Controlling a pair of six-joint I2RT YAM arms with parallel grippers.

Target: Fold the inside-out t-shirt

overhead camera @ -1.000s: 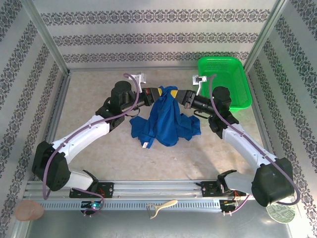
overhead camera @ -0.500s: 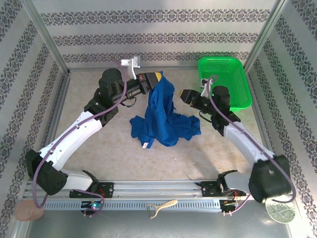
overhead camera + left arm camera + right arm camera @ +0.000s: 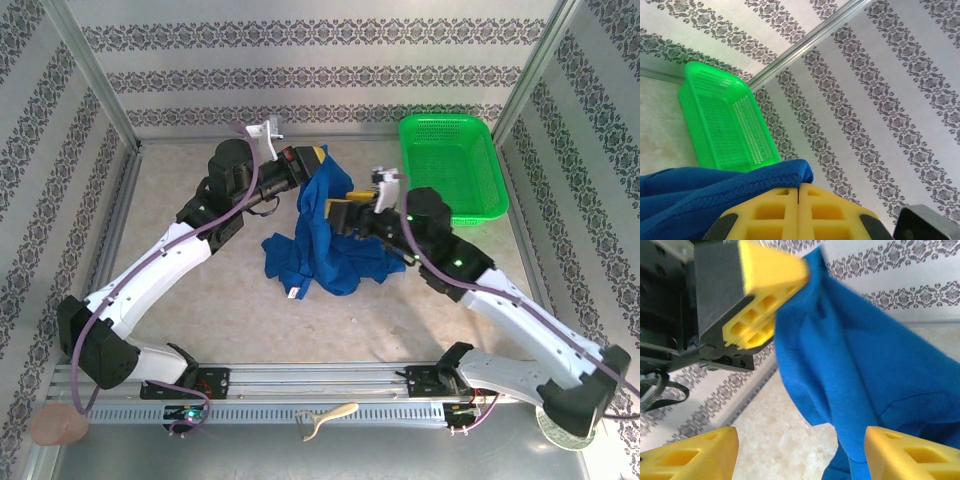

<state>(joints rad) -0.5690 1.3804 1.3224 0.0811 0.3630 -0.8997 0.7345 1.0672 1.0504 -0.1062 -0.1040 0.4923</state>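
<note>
The royal-blue inside-out t-shirt (image 3: 335, 245) hangs from my left gripper (image 3: 318, 160) down to a crumpled heap on the table. In the left wrist view the yellow fingers (image 3: 815, 210) meet with a stitched hem of the t-shirt (image 3: 715, 200) pinched between them. My right gripper (image 3: 338, 213) stands open just right of the hanging cloth, only slightly lower than my left gripper. In the right wrist view the t-shirt (image 3: 860, 365) drapes between its spread fingertips (image 3: 695, 455), nearer the right one, with the left gripper (image 3: 765, 290) above. No lettering shows.
A green mesh basket (image 3: 450, 165) stands at the back right corner, also behind the cloth as the basket (image 3: 725, 125). Patterned walls and metal posts close in the table on three sides. Small items lie on the near ledge (image 3: 325, 415).
My right gripper let go of the t-shirt, opened, and swung in against the hanging cloth. My left gripper lifted its held edge up and back.
</note>
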